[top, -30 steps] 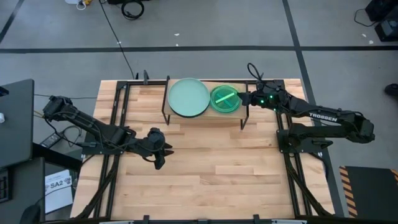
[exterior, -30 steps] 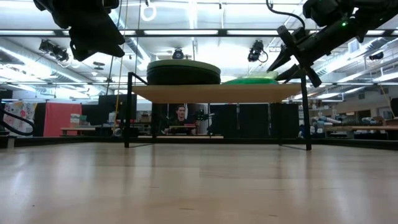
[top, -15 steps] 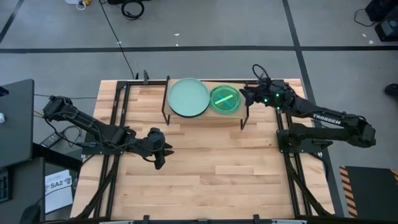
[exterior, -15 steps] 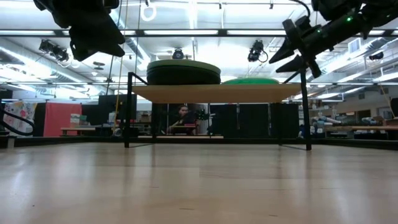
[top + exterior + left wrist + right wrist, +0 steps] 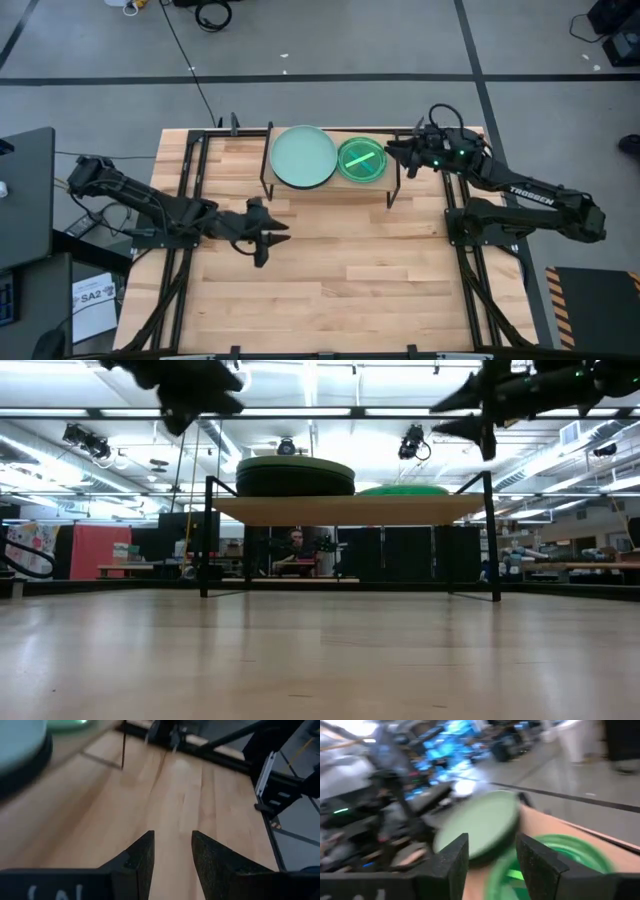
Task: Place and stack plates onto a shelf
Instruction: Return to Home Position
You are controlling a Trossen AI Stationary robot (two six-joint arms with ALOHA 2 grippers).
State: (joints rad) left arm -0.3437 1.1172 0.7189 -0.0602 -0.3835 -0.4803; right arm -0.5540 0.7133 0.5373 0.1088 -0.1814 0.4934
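Sitting side by side on the low light-wood shelf (image 5: 330, 192) are a big pale mint plate (image 5: 304, 157) and a small see-through green plate (image 5: 362, 159). The right gripper (image 5: 393, 156) hangs just beside the green plate, fingers spread and empty. The left gripper (image 5: 280, 232) hangs over the wooden desk (image 5: 350, 280), spread too.

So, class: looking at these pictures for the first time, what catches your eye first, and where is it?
The bright green plate stands out on the right half of the shelf, with a large mint plate topping a dark stack beside it. The right gripper hangs open at the shelf's right end. The left gripper hangs open over the table in front.
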